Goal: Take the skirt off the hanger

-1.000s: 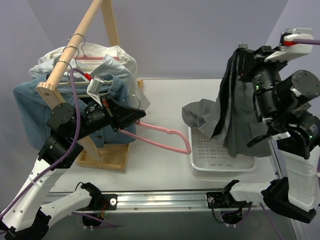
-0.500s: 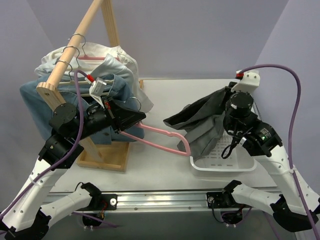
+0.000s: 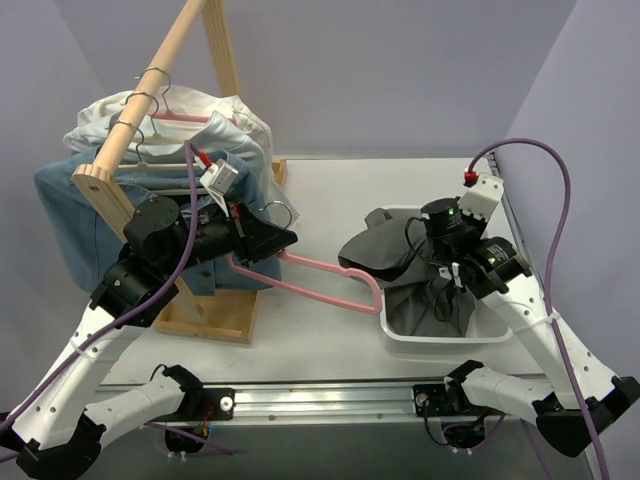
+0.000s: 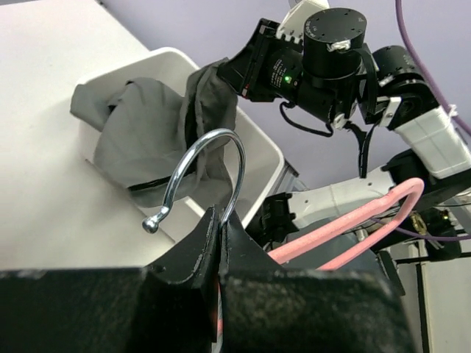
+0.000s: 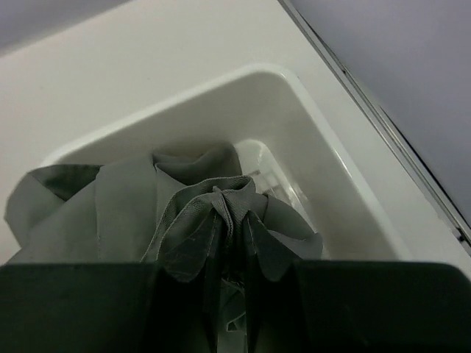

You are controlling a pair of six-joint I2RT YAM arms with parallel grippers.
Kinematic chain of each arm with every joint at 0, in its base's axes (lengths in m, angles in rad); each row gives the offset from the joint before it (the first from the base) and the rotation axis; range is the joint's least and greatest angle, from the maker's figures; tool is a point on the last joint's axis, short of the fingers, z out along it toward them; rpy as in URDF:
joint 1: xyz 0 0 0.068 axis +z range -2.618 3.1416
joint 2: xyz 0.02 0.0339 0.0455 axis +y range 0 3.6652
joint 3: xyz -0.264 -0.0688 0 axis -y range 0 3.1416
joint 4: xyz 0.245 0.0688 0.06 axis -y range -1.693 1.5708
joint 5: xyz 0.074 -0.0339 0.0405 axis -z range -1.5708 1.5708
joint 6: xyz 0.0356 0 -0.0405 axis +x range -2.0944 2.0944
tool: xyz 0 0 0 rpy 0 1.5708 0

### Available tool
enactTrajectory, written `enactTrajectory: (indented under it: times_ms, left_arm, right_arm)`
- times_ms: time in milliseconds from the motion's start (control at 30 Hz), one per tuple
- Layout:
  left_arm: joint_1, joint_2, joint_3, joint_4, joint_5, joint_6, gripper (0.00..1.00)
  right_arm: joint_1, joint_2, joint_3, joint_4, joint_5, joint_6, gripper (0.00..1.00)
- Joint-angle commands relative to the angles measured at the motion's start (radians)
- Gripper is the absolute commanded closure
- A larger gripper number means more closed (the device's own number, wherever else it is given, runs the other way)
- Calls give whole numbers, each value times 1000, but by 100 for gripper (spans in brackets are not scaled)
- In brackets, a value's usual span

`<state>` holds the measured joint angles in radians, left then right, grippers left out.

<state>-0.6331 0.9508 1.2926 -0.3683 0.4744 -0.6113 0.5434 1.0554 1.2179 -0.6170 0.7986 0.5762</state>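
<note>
Skirt [image 3: 385,255] over basket [image 3: 440,338] rim — right end effector [image 5: 229,228] clamping it; hanger [image 3: 325,263] beside.

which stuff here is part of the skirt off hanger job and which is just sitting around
Job:
skirt, pink hanger, left gripper, right gripper, white basket holding the skirt

Just there:
wooden rack, denim garment, white shirt

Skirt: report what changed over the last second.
The right gripper, shut on the skirt, swung down from high on the right and lowered it into the white basket, where it now lies bunched, partly over the left rim. The left gripper stayed clamped on the hanger at its hook; the wooden rack stayed put.
</note>
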Motion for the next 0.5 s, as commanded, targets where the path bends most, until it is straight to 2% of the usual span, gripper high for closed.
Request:
enactTrajectory:
  times_ms: [0,100,300,467]
  left_arm:
    - [4,-1,39,-37,-29,59,98]
    - [4,-9,37,-47,-40,71,98]
    - [4,-14,27,-50,-33,67,98]
    - [4,-15,20,-49,-34,68,98]
  right_arm:
    - [-20,-3,-1,-197,57,229,100]
    - [-75,11,29,-289,112,263,100]
    - [-92,6,156,-460,316,344,100]
    - [-132,-40,200,-457,412,237,100]
